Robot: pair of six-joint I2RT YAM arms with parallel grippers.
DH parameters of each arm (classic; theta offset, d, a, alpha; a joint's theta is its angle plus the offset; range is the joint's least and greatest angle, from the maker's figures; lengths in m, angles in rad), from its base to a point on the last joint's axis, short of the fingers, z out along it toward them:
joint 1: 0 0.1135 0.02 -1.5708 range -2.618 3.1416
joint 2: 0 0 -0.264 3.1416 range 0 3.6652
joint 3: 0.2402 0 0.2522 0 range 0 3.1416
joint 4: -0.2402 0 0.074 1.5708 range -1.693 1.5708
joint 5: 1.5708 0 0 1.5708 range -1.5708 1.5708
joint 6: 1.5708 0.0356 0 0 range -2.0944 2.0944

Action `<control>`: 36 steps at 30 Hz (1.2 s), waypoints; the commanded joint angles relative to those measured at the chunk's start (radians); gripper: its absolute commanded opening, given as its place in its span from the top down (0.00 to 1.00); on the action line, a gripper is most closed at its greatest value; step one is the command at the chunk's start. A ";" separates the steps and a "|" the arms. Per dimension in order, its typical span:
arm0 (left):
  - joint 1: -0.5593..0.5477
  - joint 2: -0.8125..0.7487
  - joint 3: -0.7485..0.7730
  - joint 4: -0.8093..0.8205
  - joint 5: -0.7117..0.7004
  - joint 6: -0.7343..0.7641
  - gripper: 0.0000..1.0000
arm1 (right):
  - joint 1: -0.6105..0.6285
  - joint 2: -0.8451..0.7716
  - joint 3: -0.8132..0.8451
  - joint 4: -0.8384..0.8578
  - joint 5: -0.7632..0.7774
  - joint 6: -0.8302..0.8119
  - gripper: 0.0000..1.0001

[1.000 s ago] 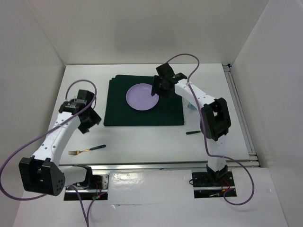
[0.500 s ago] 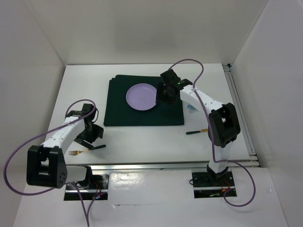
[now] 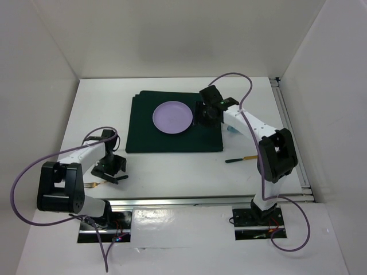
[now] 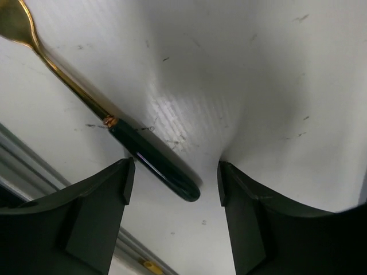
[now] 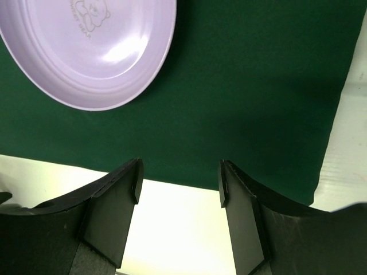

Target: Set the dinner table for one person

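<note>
A lilac plate (image 3: pixel 172 117) lies on the dark green mat (image 3: pixel 172 137) on the white dinner table (image 3: pixel 172 163). A gold fork with a dark handle (image 3: pixel 94 184) lies near the front left edge. My left gripper (image 3: pixel 109 171) is open and low over the fork's handle (image 4: pixel 155 166), whose end lies between the fingers. My right gripper (image 3: pixel 207 113) is open and empty over the mat (image 5: pixel 246 86), just right of the plate (image 5: pixel 86 46). A second dark-handled gold utensil (image 3: pixel 241 159) lies on the table at the right.
Silver rails run along the table's front edge (image 3: pixel 189 200) and right edge (image 3: pixel 289 132). White walls enclose the back and both sides. A small pale blue object (image 3: pixel 230 131) lies by the mat's right edge, partly hidden by the right arm.
My left gripper has swung toward the near edge and dropped down over the fork's handle. My right gripper has moved rightward off the plate's rim and now hangs over the bare mat.
</note>
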 commanded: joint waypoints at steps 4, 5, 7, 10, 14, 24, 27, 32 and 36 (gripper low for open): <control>0.029 0.054 -0.055 0.055 0.001 -0.007 0.30 | -0.007 -0.062 -0.007 0.023 0.008 -0.014 0.34; 0.042 0.054 -0.055 0.055 0.001 -0.007 0.37 | -0.016 -0.062 -0.007 0.013 0.018 -0.014 0.34; 0.051 0.042 -0.028 0.041 0.001 0.005 0.65 | -0.016 -0.071 -0.007 0.013 0.018 -0.014 0.34; 0.071 0.002 0.044 -0.014 -0.052 0.054 0.87 | -0.016 -0.080 -0.016 0.003 0.028 -0.014 0.34; 0.071 -0.050 0.188 -0.100 -0.186 0.199 1.00 | -0.034 -0.111 -0.041 0.003 0.038 -0.014 0.34; -0.206 0.287 0.775 -0.129 -0.180 0.815 1.00 | -0.132 -0.233 -0.097 -0.025 0.025 0.030 0.34; -0.247 0.419 0.881 -0.139 -0.152 0.873 1.00 | -0.212 -0.282 -0.119 -0.034 0.025 0.039 0.32; -0.257 0.640 1.109 -0.214 -0.141 0.895 1.00 | -0.391 -0.382 -0.153 -0.068 0.036 0.029 0.25; -0.257 0.751 1.190 -0.245 -0.151 0.924 1.00 | -0.514 -0.393 -0.153 -0.077 0.018 0.019 0.19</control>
